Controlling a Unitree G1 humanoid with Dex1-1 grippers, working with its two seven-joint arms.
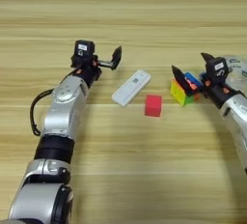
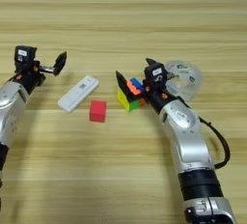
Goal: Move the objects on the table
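A multicoloured puzzle cube (image 2: 131, 95) lies right of centre on the table (image 1: 123, 10). My right gripper (image 2: 132, 67) is open, and the cube lies beneath the left of its two spread black fingers. A red cube (image 1: 153, 105) stands just left of it. Further left, a slim white remote-like bar (image 1: 131, 88) lies at a slant. My left gripper (image 1: 99, 60) is open and hovers up and to the left of the bar, holding nothing. A clear tape roll (image 2: 185, 79) lies behind my right hand.
My left arm's silver forearm (image 1: 62, 117) crosses the lower left of the table. My right forearm (image 2: 190, 146) crosses the lower right. Bare wood stretches across the far half and the near middle.
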